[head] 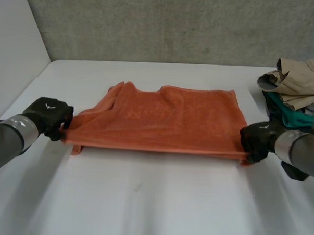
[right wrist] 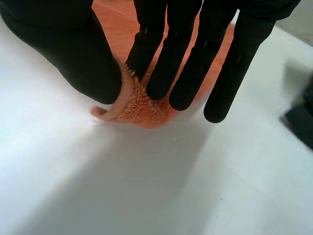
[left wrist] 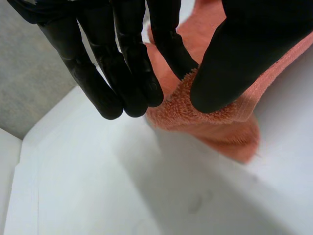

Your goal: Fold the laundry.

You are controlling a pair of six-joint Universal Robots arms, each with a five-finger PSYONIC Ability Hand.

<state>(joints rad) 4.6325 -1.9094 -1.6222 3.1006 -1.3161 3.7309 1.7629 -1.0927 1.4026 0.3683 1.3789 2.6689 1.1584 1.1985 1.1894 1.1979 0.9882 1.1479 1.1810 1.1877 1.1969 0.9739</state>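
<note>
An orange terry towel (head: 162,123) is spread mid-table, its near edge raised off the white table (head: 142,210) and drawn taut between two hands, with a lower layer showing beneath. The near left corner is pinched between the thumb and a finger of the left hand (head: 48,115), the remaining fingers held straight beside it. The near right corner is nipped the same way by the right hand (head: 257,140). A fold is judged to be in hand: the held edge would next need to be carried evenly toward the far edge, corners kept level. The looped pile is thick and soft, the outline roughly rectangular. Crumpled beige and teal garments (head: 294,87) are heaped just beyond the right hand.
</note>
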